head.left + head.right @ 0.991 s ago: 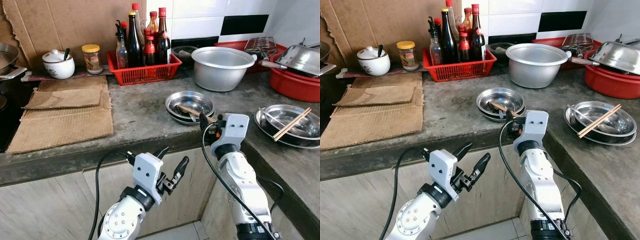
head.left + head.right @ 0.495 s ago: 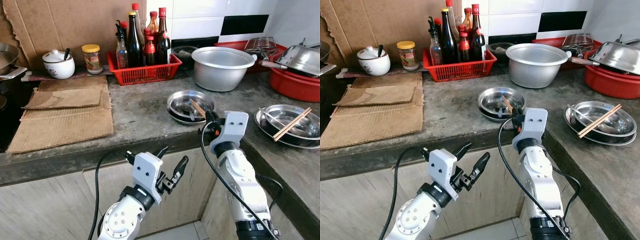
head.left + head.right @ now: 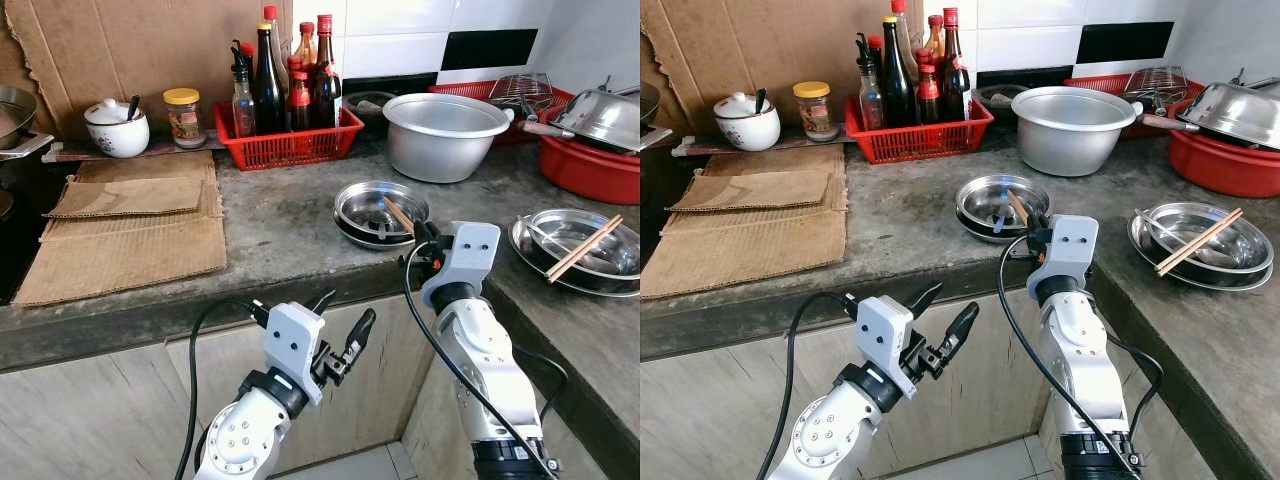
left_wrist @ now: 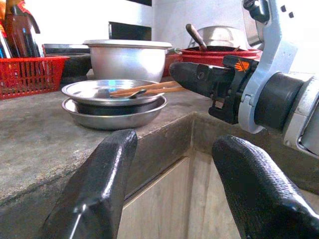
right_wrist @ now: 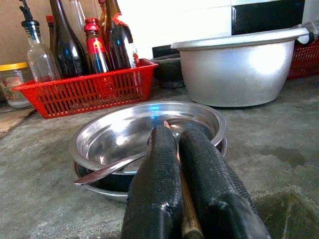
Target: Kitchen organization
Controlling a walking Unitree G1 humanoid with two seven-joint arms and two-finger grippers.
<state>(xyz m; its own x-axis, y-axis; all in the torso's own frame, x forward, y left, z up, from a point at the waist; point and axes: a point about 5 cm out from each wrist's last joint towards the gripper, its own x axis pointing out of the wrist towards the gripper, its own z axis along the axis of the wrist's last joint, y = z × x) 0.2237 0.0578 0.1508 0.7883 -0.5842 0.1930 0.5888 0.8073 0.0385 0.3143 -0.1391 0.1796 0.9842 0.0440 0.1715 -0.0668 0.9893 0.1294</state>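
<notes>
The left gripper (image 3: 343,330) hangs below the grey stone counter edge (image 3: 180,310), its 2 black fingers spread wide and empty, idle while the other arm works. To its right, the right gripper (image 5: 185,164) pinches the brown wooden chopsticks (image 3: 399,215) between closed fingers, their far ends angled over the stacked shallow steel plates (image 3: 365,213) just ahead, where a metal spoon (image 5: 112,168) lies, seemingly to lift them out.

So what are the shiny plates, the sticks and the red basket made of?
The plates look like metal, likely stainless steel: silvery, with mirror-like reflections. The sticks held in the right gripper look like wood or bamboo: matte, light brown. The basket looks like plastic: bright red, thin moulded lattice walls.
</notes>
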